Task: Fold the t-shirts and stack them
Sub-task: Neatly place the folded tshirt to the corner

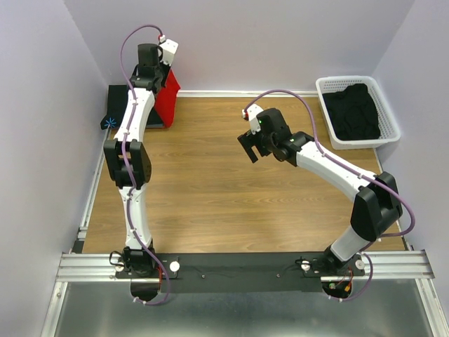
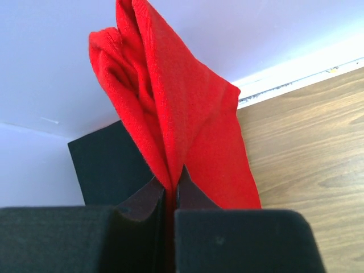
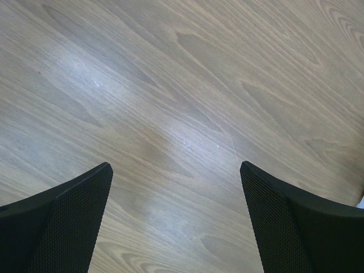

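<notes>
My left gripper [image 1: 160, 68] is shut on the bright red t-shirt [image 1: 168, 98] and holds it up at the far left corner; the cloth hangs down from the jaws. In the left wrist view the red t-shirt [image 2: 182, 119] is pinched between the closed fingers [image 2: 196, 199]. A folded black t-shirt [image 1: 119, 112] lies flat in that corner under it and also shows in the left wrist view [image 2: 105, 165]. My right gripper [image 1: 248, 149] is open and empty above the bare wooden table [image 3: 182, 102]. More black t-shirts [image 1: 356, 112] lie crumpled in the basket.
The white lattice basket [image 1: 324, 91] stands at the far right corner. Lilac walls close the table on the left, back and right. A metal rail [image 1: 238, 265] runs along the near edge by the arm bases.
</notes>
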### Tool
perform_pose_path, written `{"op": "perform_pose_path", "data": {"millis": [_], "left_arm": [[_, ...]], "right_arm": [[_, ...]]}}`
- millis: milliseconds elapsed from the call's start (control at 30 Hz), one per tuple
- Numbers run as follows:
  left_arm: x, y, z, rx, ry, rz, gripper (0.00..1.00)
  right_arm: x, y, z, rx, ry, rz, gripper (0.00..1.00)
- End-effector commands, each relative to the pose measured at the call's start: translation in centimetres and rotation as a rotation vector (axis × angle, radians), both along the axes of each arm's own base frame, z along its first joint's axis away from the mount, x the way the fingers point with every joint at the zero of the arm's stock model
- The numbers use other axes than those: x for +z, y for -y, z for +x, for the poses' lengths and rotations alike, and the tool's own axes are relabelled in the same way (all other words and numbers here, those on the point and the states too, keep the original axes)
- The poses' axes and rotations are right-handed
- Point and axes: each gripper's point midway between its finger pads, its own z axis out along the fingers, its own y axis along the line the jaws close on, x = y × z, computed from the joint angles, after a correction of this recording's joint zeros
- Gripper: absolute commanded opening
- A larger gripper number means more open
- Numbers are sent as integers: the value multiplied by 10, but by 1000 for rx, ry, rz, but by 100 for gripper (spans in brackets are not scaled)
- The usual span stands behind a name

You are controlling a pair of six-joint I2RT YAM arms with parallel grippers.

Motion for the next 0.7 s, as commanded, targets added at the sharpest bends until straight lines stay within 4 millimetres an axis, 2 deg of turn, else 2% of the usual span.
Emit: {"op": "perform_pose_path", "data": {"millis": [0,267,367,533,667], "left_arm": [[74,0,-13,-21,130,-15,0],[88,-4,-15,-11,155,-25,0],[84,-2,-14,-28,145,-31,0],[83,-13,-12,-14,148,-37,0],[71,-17,-8,-10,130,-31,0]], "right_arm": [[10,8,0,-19,19,-5,100],[7,7,0,-17,12,-7,100],[8,7,0,-18,12,-6,100],[6,6,0,-14,7,-7,100],[4,5,0,-14,2,-8,100]]}}
